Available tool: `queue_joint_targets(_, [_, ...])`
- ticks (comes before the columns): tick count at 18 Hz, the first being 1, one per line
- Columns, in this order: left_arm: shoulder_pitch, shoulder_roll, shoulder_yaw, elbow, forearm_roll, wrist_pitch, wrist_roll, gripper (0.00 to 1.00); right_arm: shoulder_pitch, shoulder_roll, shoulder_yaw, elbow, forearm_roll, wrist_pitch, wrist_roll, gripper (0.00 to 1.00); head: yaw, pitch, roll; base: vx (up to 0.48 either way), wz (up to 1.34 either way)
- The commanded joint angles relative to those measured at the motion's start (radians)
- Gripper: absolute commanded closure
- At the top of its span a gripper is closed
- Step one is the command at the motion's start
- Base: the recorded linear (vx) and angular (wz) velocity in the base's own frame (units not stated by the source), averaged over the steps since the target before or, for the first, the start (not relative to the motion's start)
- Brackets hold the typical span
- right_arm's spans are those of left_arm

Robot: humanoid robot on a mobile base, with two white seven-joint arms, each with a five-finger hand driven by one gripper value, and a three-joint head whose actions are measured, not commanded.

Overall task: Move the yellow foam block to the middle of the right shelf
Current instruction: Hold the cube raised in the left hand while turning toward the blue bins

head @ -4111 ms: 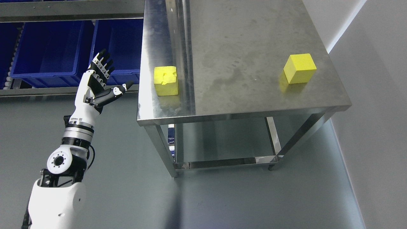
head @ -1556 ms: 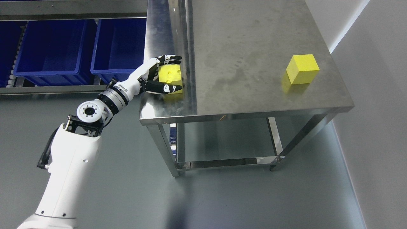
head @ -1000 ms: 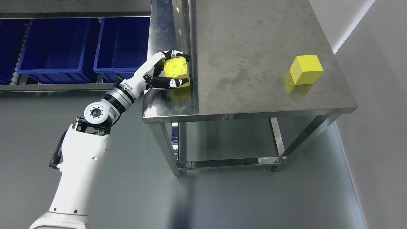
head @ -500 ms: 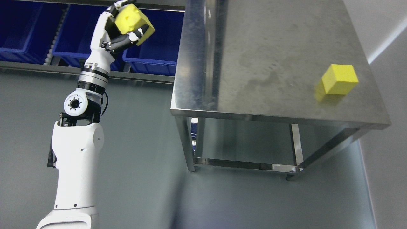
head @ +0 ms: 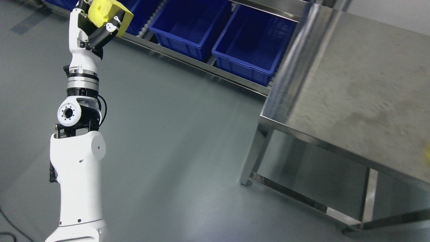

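My left hand (head: pixel 95 22) is raised at the upper left of the head view, its arm rising from the bottom left. Its black and white fingers (head: pixel 112 24) are curled around a yellow foam block (head: pixel 100 10), which has a dented face and hangs in the air over the grey floor. The shelf rack (head: pixel 201 65) with blue bins runs along the top of the picture, to the right of the held block. A sliver of a second yellow block (head: pixel 428 155) shows at the right edge on the steel table (head: pixel 352 87). My right arm is out of sight.
Two blue bins (head: pixel 193 25) (head: pixel 250 48) sit side by side on the low shelf rail. The steel table fills the right side, with its legs and lower crossbar (head: pixel 295 196) below. Grey floor (head: pixel 174 134) stretches between my arm and the table.
The camera has swung left, so the table and the bins slid right in the picture. My left hand stays raised and shut on the yellow block it lifted off the table.
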Motion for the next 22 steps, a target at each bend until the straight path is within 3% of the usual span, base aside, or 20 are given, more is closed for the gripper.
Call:
queue_joint_targets(1, [0.011,-0.003,0.055,-0.045,0.009,0.003,0.001,0.59,0.002,-0.017,0.000,-0.017,0.003,0.001,0.001,0.00,0.0000,0.000,0.000,0.049,0.96])
queue_joint_targets(14, [0.019,-0.003,0.055,-0.053,0.009,0.015,0.003,0.59,0.002,-0.017,0.000,-0.017,0.003,0.001,0.001,0.00,0.0000,0.000,0.000,0.093,0.97])
queue_joint_targets(22, [0.020,-0.003,0.054,-0.056,0.009,0.017,0.003,0.59,0.002,-0.017,0.000,-0.017,0.003,0.001,0.001,0.00,0.0000,0.000,0.000,0.196,0.33])
